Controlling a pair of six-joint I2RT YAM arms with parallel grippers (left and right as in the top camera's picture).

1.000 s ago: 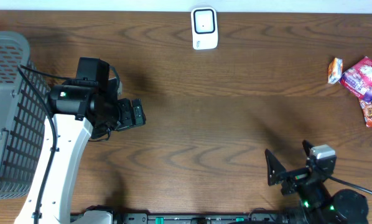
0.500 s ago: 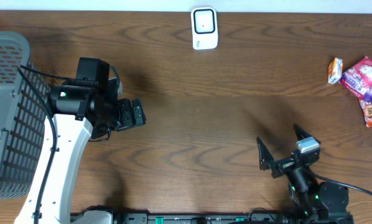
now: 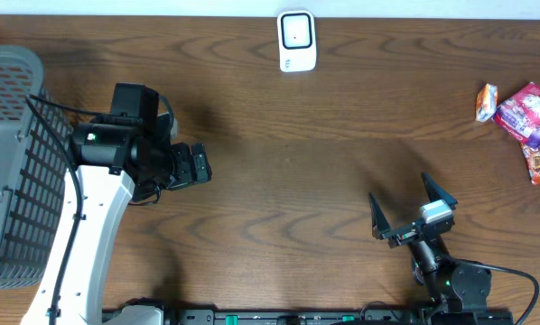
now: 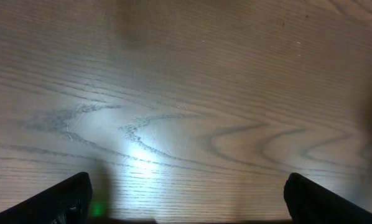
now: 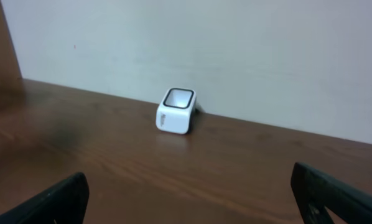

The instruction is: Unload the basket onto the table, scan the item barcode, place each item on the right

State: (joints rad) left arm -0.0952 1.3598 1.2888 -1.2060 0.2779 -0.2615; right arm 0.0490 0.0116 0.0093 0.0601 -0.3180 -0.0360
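Overhead and wrist views of a brown wooden table (image 3: 324,162). A grey mesh basket (image 3: 8,162) occupies the table's left edge. Beside it, the white left arm (image 3: 80,235) reaches in from the near edge; the left gripper (image 3: 203,165) hangs over bare wood left of centre, jaws spread wide and empty, its dark fingertips (image 4: 68,199) showing only at the lower corners of the wrist view. The right gripper (image 3: 407,206) sits near the near edge, right of centre, jaws likewise wide apart with nothing between them, and faces the far edge. The items, a cluster of pink and red snack packets (image 3: 532,122) with a smaller orange-and-white packet (image 3: 486,102) just beside them, lie at the right edge, well apart from both grippers. The white barcode scanner (image 3: 297,41) stands at the middle of the far edge, against the pale wall (image 5: 236,50).
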